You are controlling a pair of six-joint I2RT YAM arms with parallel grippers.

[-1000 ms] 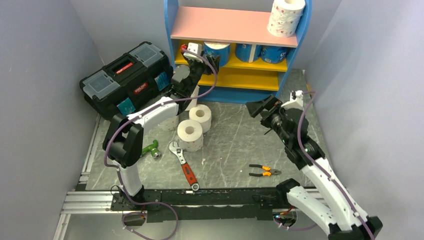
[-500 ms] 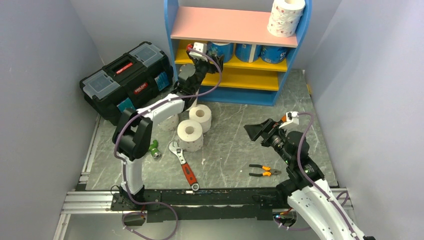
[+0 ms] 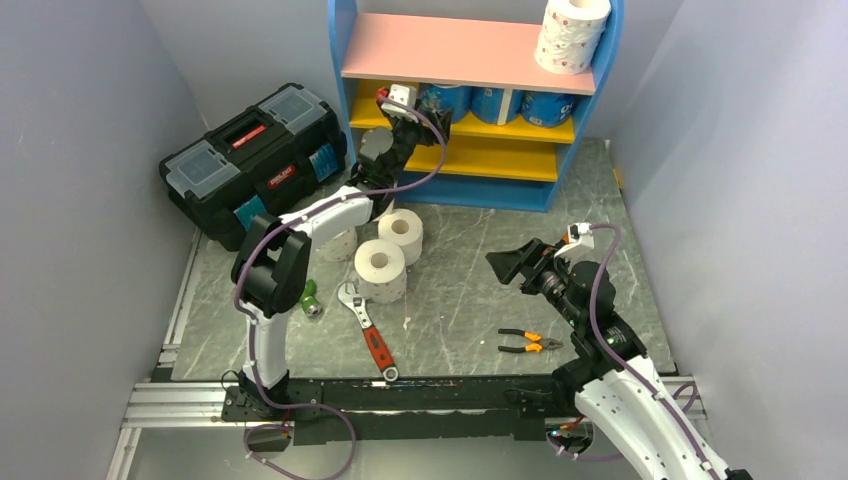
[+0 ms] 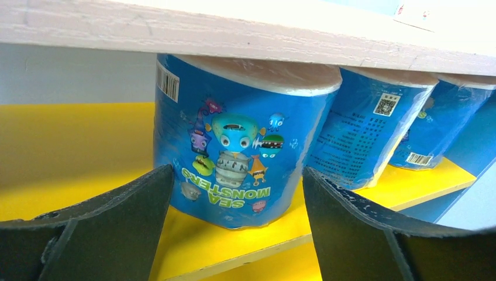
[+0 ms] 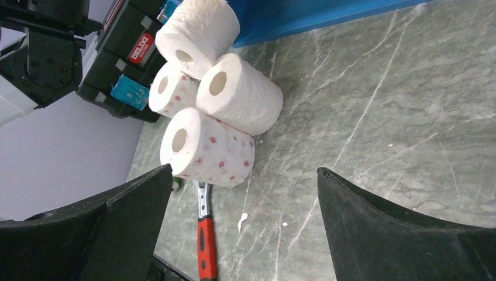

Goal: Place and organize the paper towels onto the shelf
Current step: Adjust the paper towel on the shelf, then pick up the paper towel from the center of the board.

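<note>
Grey marble table point(image 3: 470, 290), top view: shelf point(image 3: 338, 60) at 12 o'clock, toolbox point(image 3: 250, 160) at 10. One dotted roll point(image 3: 572, 35) stands on the pink board point(image 3: 440, 50), and three blue rolls point(image 3: 495, 103) stand in a row on the upper yellow board point(image 3: 470, 128). Our left claw point(image 3: 428, 118) sits at the shelf mouth by the leftmost one, barely moved over the last second. Meanwhile the right claw point(image 3: 515, 262) has pulled back from the shelf to 4 o'clock, jaws wide and empty, nose toward the loose rolls point(image 3: 392, 250) at its 9.

Left wrist view: the leftmost blue roll stands upright on the board beyond both fingers point(image 4: 117, 216). Jaws are wide and grip nothing, so we read that drop as done.

Right wrist view: four loose rolls are bunched touching at 11 o'clock, with a wrench point(image 5: 205, 234) just beside the nearest. We count four shelved, four to go. Right arm looks next up.
</note>
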